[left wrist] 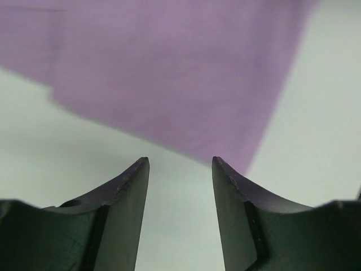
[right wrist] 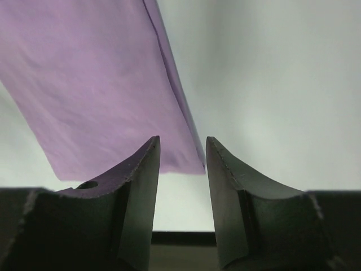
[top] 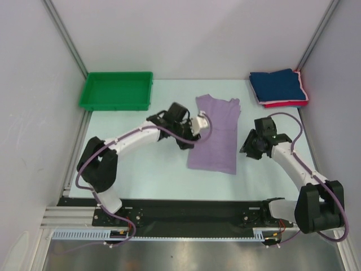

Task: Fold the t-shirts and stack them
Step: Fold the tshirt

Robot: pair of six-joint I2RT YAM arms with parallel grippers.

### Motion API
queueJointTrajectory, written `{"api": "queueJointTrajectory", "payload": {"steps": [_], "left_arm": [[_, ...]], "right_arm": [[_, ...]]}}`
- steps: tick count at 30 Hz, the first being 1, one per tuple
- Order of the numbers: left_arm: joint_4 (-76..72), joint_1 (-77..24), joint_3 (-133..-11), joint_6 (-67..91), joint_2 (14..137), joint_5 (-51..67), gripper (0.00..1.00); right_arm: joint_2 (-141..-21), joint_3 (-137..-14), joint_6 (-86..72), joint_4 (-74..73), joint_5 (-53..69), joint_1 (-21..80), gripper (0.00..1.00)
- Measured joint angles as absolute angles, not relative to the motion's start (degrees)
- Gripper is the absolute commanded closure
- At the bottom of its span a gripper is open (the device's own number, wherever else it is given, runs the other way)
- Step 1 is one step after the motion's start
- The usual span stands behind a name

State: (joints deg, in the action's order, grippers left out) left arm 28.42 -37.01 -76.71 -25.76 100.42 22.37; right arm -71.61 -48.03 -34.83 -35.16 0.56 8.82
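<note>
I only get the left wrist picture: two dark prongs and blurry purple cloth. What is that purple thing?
Observer: A lavender t-shirt, lying flat on the table between the two arms.
Operator: Any other shirts?
Observer: Yes, a folded navy t-shirt sits on a pink-red t-shirt at the far right corner.
Operator: What about the other arm?
Observer: The right gripper is open and empty, beside the lavender shirt's right edge.
</note>
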Motion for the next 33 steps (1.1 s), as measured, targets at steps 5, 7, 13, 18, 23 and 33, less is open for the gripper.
{"api": "queueJointTrajectory", "payload": {"steps": [5, 7, 13, 18, 23, 33], "left_arm": [[27.86, -47.05, -66.61, -33.65, 98.45, 20.84, 0.42], [28.03, -48.21, -63.90, -35.20, 99.24, 19.44, 0.41], [27.00, -47.99, -63.09, -36.49, 101.80, 17.54, 0.43], [25.47, -47.94, -62.74, -36.27, 102.45, 17.15, 0.59], [24.32, -47.97, -62.33, -35.09, 102.50, 17.17, 1.00], [29.19, -47.99, -62.35, -35.22, 99.83, 19.33, 1.00]], "right_arm": [[-69.95, -41.21, -39.53, -35.16, 2.35, 13.43, 0.55], [-70.22, -39.13, -41.23, -34.81, 2.96, 15.57, 0.55], [-72.29, -35.59, -44.45, -31.99, 3.92, 19.70, 0.54], [-72.25, -33.39, -46.46, -29.74, 4.84, 19.92, 0.66], [-71.92, -32.40, -46.89, -28.69, 5.06, 19.79, 0.99], [-64.88, -33.19, -46.30, -35.20, 5.72, 18.65, 1.00]]}}
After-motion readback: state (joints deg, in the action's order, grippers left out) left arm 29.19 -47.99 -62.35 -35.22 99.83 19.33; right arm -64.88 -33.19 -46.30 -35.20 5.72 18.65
